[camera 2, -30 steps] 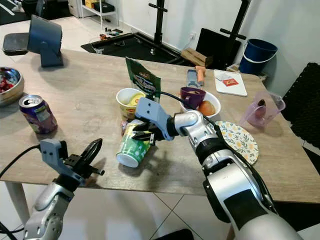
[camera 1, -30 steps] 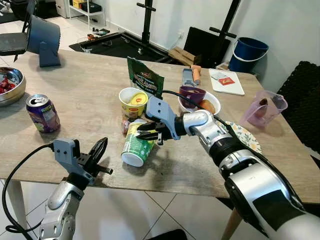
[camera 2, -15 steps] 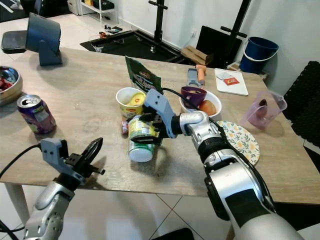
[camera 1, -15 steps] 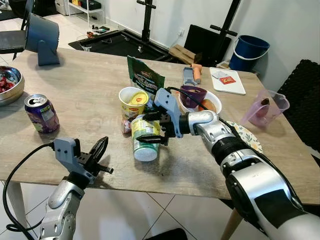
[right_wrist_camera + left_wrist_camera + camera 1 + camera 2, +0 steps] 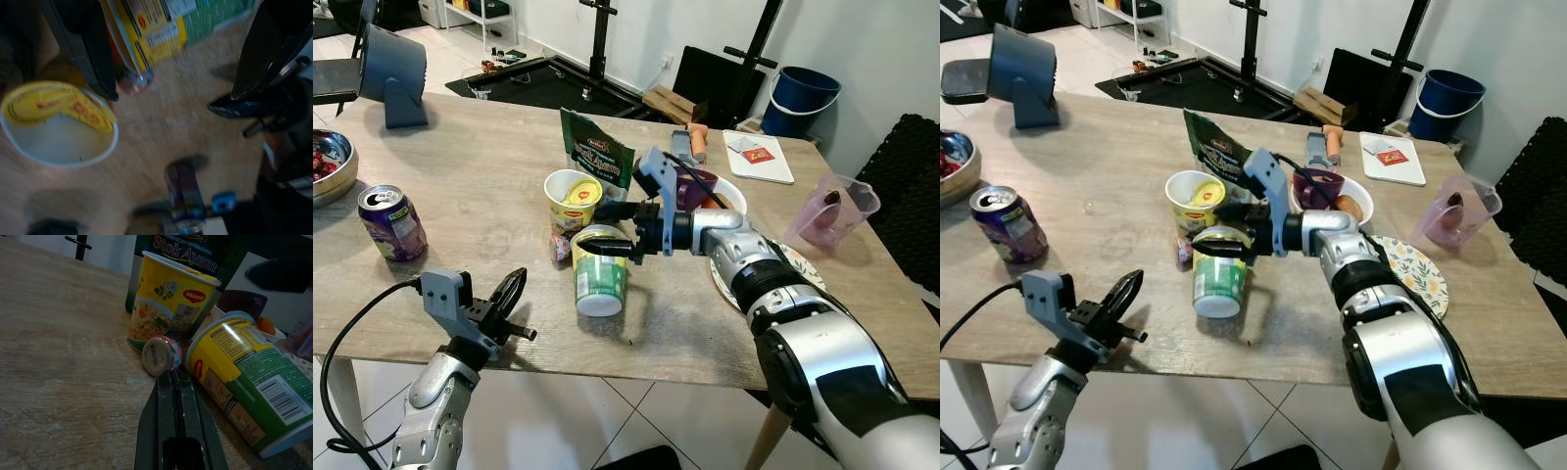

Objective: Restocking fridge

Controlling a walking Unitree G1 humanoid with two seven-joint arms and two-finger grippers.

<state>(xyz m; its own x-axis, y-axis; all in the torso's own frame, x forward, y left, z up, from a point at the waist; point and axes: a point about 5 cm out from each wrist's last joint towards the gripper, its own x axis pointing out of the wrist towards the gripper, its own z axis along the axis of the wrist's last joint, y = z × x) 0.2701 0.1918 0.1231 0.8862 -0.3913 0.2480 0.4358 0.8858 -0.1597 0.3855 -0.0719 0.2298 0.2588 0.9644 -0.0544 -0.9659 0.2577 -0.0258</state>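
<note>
A green and yellow noodle cup (image 5: pixel 599 276) lies on its side on the wooden table (image 5: pixel 480 166), white base toward the front edge. My right gripper (image 5: pixel 604 241) reaches in from the right and is open above the cup's far end. In the right wrist view the cup (image 5: pixel 161 24) sits between the spread fingers (image 5: pixel 83 49). My left gripper (image 5: pixel 514 291) hovers shut at the table's front edge, left of the cup. Its wrist view shows the shut fingers (image 5: pixel 176 421) aimed at a small lying bottle (image 5: pixel 160 355).
A yellow noodle cup (image 5: pixel 573 196) and a green snack bag (image 5: pixel 597 155) stand just behind. A purple can (image 5: pixel 391 221) and a metal bowl (image 5: pixel 328 166) are at the left. A white bowl (image 5: pixel 729 191), patterned plate (image 5: pixel 798 269) and pink jug (image 5: pixel 832 211) are at the right.
The right gripper turned the green noodle cup from lying tilted to lying with its base toward the front edge, and now is open above it. The left arm stayed put.
</note>
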